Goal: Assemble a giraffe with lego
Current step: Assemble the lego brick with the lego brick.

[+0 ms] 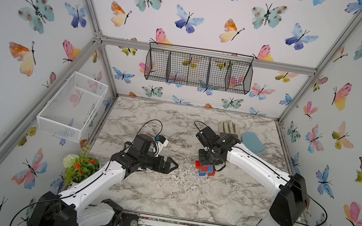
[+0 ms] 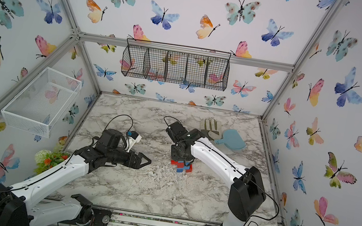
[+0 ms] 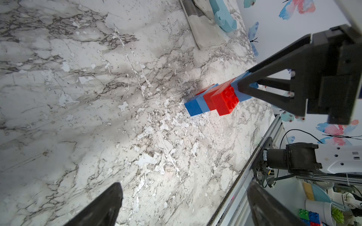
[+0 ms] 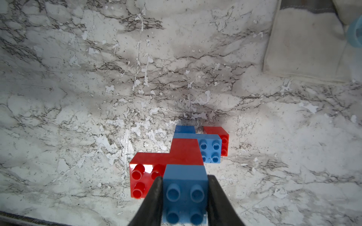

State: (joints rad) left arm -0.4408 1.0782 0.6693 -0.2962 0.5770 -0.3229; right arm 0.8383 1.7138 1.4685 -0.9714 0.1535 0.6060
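Marble-patterned tabletop (image 1: 161,196) fills the floor of a cell with butterfly wallpaper. The giraffe (image 1: 205,170), a small figure of joined red and blue studded plastic bricks, stands on it a little right of the middle. The right gripper (image 4: 185,178) reaches down from above and is clamped on the small blue square brick (image 4: 186,195) at the very top, one finger on each side. The left gripper (image 1: 175,166) hovers well apart from the figure, fingers spread, holding nothing.

I judge that this last brick is being seated on the long red brick (image 4: 141,180) below it. The push should go straight down along the neck, with edges kept square. A sideways push could tip such a tall figure on two small legs. Then the fingers should part without dragging the brick.

The right wrist view shows the grip and the studs clearly, while in both top views the gripper's body hides the top brick. Only the left wrist view gives the side profile, with the legs on the table. Whether the top brick sits fully down, I cannot tell.
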